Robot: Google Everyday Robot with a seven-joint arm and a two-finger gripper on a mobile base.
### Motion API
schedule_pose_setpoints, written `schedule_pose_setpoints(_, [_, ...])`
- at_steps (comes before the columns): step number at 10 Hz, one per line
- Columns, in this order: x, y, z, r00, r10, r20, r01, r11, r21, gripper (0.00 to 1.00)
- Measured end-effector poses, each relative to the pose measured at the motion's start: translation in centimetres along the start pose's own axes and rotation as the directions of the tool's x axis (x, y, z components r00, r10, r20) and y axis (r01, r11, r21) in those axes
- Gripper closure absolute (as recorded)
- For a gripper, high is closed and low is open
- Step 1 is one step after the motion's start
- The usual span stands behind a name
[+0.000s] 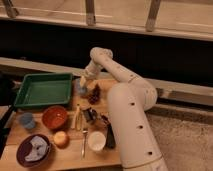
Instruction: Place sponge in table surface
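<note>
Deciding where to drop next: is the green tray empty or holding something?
Empty: the green tray shows only bare floor inside. The gripper is a little above the table surface, just right of the tray.

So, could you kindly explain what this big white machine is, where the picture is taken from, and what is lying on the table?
The large white jointed shape is a robot arm on a mobile base. There is only one picture of this moment, looking down at the scene from above; where the camera is mounted is not known. The arm reaches over the light-brown wooden table surface. At its tip is the gripper, low over the table just right of the green plastic tray, with something pale at its tip, possibly the sponge. On the wood lie an orange-brown round bowl, a small blue cup, a dark purple bowl with a crumpled white item inside, a white cup, a pale round fruit, a dark reddish object and some cutlery.
</note>
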Motion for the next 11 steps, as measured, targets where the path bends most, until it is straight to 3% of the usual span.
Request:
schedule_pose_setpoints(3, [0.56,-0.22,0.72,0.999,0.008,-0.034,-0.009,1.000,-0.028,0.35])
schedule_pose_setpoints(5, [0.58,-0.16,0.96,0.999,0.008,-0.046,-0.009,0.999,-0.037,0.21])
schedule_pose_setpoints(11, [0.67,-0.17,0.99,0.999,0.008,-0.050,-0.010,0.999,-0.037,0.20])
